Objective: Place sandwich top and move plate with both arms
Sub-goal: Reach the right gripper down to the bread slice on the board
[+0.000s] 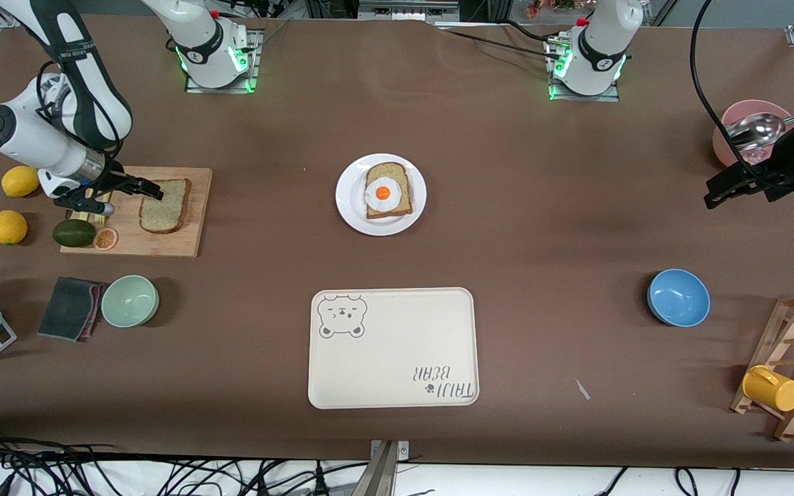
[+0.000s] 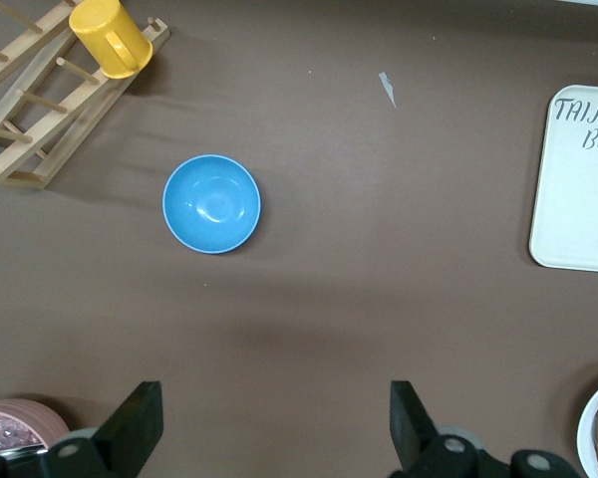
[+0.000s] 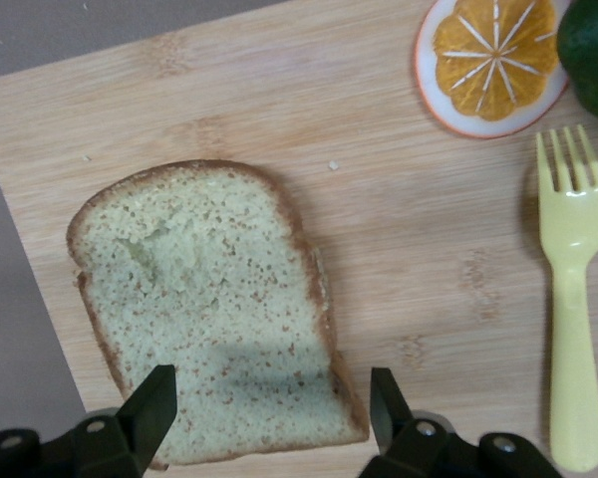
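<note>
The sandwich top (image 1: 165,205) lies flat on a wooden cutting board (image 1: 194,238) at the right arm's end of the table. My right gripper (image 1: 151,189) is open and hangs low over the slice's edge. In the right wrist view its gripper (image 3: 274,408) straddles the slice (image 3: 209,309) without touching it. The white plate (image 1: 351,203) stands mid-table and holds a bread slice with a fried egg (image 1: 383,192). My left gripper (image 1: 717,193) is open and empty above bare table at the left arm's end; it also shows in the left wrist view (image 2: 274,418).
A yellow fork (image 3: 573,299), an orange slice (image 1: 105,239) and an avocado (image 1: 74,233) lie on the board. The bear-print tray (image 1: 397,358) lies nearer the camera than the plate. A blue bowl (image 1: 678,297), pink bowl (image 1: 731,127), green bowl (image 1: 129,300) and cup rack (image 1: 793,365) stand around.
</note>
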Tool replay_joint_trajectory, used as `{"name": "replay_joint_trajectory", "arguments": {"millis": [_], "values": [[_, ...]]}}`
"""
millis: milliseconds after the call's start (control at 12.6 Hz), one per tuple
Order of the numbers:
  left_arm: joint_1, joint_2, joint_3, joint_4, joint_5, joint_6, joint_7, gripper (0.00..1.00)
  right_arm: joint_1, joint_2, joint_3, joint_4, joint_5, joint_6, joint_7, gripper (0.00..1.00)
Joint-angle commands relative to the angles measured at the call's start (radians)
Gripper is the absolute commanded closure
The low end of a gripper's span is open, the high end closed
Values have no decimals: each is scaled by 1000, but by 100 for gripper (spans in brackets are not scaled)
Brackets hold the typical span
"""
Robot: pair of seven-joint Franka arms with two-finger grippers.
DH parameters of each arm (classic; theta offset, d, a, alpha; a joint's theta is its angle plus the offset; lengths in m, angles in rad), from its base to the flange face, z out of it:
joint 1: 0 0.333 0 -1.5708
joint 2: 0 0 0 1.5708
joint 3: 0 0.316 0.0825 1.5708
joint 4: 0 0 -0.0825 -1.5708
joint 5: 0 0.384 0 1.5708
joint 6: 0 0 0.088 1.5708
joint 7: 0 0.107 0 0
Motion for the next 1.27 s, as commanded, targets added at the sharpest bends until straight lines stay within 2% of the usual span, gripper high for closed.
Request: {"name": "replay_joint_trajectory", "arguments": {"millis": [0,712,870,1028,1187], "values": [[2,-21,-3,-1,-17,6,0,0,-6,-2,4,-19,27,27,-30,17],[5,-25,0,3,-23,4,60,0,-6,46,4,-15,26,93,-71,20],[4,-25,-2,16,-21,-7,49,0,-6,46,4,-17,26,90,-71,28],[2,-27,-3,8,-11,-20,61,0,-6,46,4,-17,26,90,-71,41],[-6,-24,-3,12,-6,-28,49,0,-6,44,5,-17,26,87,-74,66]]}}
